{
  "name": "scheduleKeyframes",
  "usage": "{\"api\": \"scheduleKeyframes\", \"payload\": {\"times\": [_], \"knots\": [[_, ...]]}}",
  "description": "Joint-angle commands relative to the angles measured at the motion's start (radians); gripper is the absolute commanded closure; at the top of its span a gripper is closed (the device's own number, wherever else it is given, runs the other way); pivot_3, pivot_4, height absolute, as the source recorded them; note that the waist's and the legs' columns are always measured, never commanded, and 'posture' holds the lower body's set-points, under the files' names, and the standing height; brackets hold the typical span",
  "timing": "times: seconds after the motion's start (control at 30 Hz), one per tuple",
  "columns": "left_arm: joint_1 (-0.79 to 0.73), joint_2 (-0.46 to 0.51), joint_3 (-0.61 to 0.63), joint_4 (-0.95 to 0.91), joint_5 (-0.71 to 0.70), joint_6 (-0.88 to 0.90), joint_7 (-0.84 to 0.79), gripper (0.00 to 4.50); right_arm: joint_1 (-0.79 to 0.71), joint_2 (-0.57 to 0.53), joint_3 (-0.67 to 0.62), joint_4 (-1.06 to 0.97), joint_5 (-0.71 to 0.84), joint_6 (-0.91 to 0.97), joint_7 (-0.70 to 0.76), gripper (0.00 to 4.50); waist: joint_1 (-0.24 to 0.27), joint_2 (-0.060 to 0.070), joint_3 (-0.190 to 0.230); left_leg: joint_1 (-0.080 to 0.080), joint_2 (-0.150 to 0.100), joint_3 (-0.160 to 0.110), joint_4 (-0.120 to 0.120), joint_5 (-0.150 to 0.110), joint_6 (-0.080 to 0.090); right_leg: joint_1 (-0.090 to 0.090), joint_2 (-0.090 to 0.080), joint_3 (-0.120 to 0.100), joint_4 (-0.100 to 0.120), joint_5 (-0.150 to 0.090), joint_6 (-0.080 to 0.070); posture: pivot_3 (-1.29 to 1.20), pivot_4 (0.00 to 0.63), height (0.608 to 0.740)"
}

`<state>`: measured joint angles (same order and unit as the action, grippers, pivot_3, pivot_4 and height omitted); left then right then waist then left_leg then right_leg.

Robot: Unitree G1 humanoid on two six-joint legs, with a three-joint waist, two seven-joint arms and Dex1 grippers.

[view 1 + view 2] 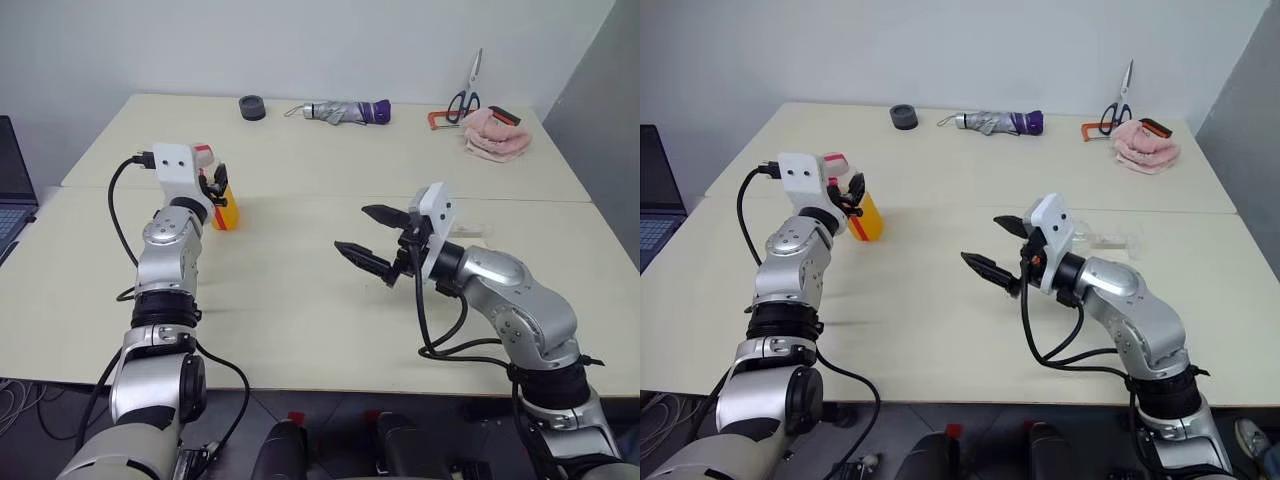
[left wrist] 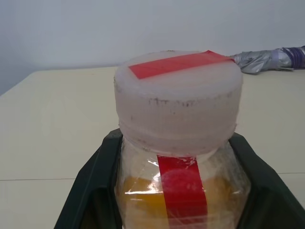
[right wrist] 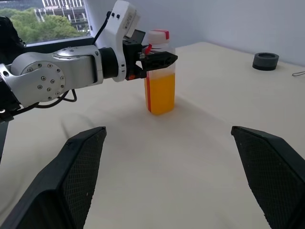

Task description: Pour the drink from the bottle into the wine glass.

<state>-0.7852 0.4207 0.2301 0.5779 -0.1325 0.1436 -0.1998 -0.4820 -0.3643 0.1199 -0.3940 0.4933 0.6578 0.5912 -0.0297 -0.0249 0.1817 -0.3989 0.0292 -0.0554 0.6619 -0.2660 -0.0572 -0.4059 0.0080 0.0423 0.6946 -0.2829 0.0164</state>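
Bottle (image 3: 160, 71) first: the small clear plastic one with the white cap, a strip of red tape across the cap and down its side, stands upright on the cream table (image 1: 300, 290) toward the left edge, close to the seam where the two tabletops meet. The orange drink (image 3: 161, 90) fills roughly its lower two thirds. The left gripper (image 3: 157, 58) has its two black fingers closed on the bottle just under the cap, at the shoulder, as the left wrist view confirms with a finger on either side of the neck. The bottle's base looks to be resting on the table, so I judge the step in hand to be the grasp, with the lift not yet begun.

The right gripper (image 1: 372, 240) hovers above the middle of the table with its fingers spread wide and nothing between them, pointing across toward the bottle.

The wine glass (image 1: 468, 231) seems to be the faint clear shape behind the right wrist, near the right side of the table; whether it stands or lies there I cannot tell.

The cap is on, so pouring is not yet possible. The next move probably calls for the free right gripper to take the cap off while the left holds the bottle steady, then a level carry to the glass before any tilt. A grip this high on the neck may let the body swing.
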Motion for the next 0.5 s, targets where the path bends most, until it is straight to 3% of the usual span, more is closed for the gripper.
{"api": "scheduleKeyframes", "payload": {"times": [0.03, 0.5], "knots": [[0.003, 0.020, -0.004, -0.078, -0.003, -0.010, -0.024, 2.33, -0.018, 0.009, -0.018, -0.025, 0.012, -0.029, 0.008, 0.00, 0.000, 0.000, 0.000, 0.000, 0.000, 0.000, 0.000, 0.000, 0.000, 0.000, 0.000, 0.000, 0.000, 0.000, 0.000, 0.00, 0.150, 0.740], [0.038, -0.019, -0.080, -0.265, -0.052, 0.100, -0.194, 2.33, 0.069, -0.058, -0.059, -0.101, -0.002, -0.092, 0.030, 0.00, 0.000, 0.000, 0.000, -0.001, 0.000, 0.000, 0.000, 0.000, 0.000, 0.000, 0.000, 0.000, -0.001, 0.000, 0.000, 0.00, 0.150, 0.740]]}}
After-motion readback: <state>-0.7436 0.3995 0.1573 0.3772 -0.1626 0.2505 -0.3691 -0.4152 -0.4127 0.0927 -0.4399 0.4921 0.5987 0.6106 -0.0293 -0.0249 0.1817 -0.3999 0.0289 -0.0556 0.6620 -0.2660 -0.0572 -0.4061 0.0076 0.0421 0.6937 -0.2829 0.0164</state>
